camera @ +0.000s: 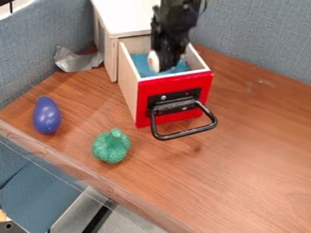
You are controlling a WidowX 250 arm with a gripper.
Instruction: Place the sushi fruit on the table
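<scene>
Here, one black gripper [169, 51] hangs down in the open drawer [203, 82]. I can't tell if it has hold of anything or has let go. One sushi [153, 61], round and white with a bit of orange, is in the drawer too, right by the gripper's left side in the camera view.

There is one drawer, with a red front, pale wood sides and a blue bottom. It has one black handle [188, 132], which sticks out at the front. One pale box [124, 16] with a white top stands behind the drawer. On the brown table [255, 150] I count one purple eggplant [47, 115] and one green broccoli [112, 146]. The broccoli is nearer to the drawer than the eggplant is. One crumpled silver thing [77, 60] lies near the box, beside the wall [27, 50].

The arm is cut off at the top. The gripper hides part of the drawer's blue bottom and part of the box. The low end of the gripper is hard to make out. A small thing in the bottom left corner is cut off, and I can't tell what it is.
</scene>
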